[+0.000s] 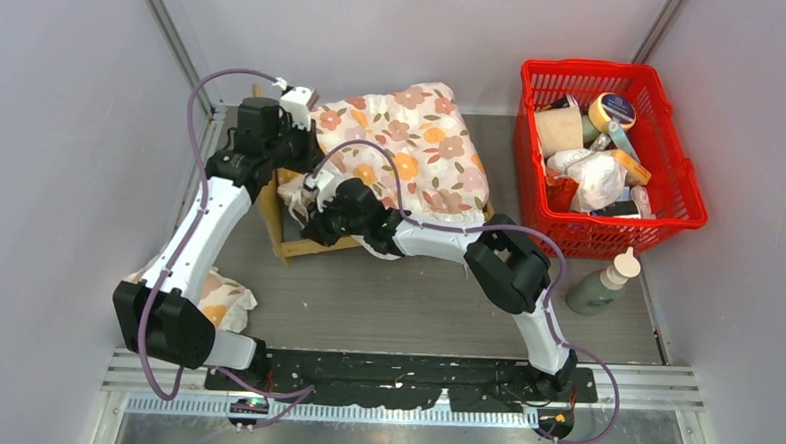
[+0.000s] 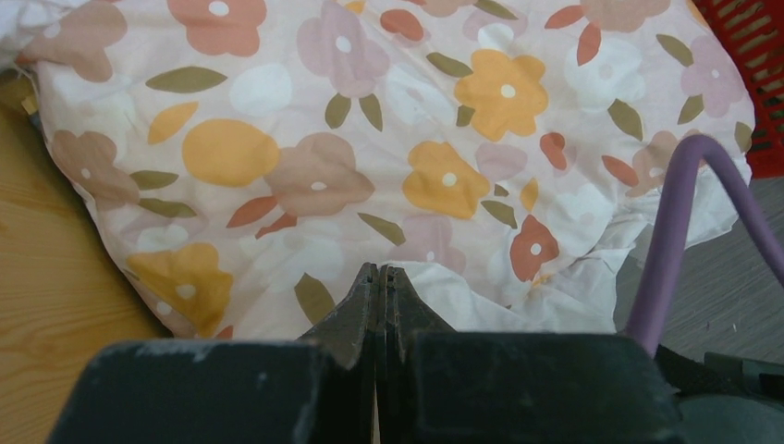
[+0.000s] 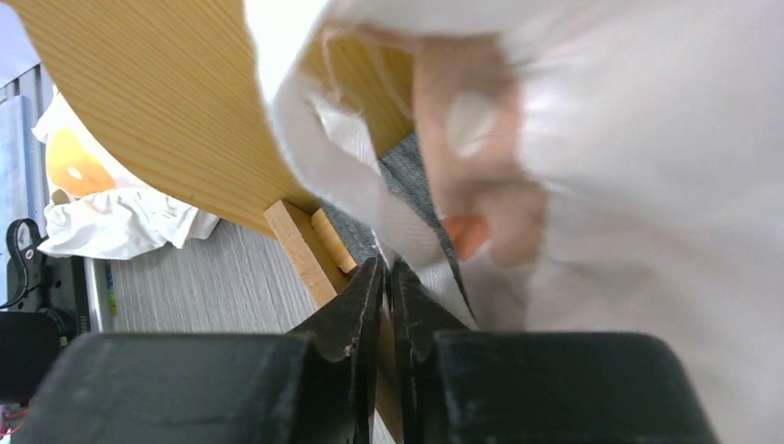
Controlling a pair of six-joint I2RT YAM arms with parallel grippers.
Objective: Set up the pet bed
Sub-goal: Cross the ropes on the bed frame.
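Pet bed [image 1: 288, 244] sits just left of the basket [image 1: 608, 239], cushion [image 1: 412, 153] rumpled on it; left gripper [image 2: 381, 270] and right gripper [image 3: 386, 268], jaws together, seem to be seating the cushion, which next needs smoothing flat.

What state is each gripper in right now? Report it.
Left gripper: closed, empty, facing the floral cushion.
Right gripper: closed, at the pet bed, holding the cushion's white edge.

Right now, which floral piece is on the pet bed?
The large floral cushion, draped over the pet bed; the small crumpled piece lies on the table.
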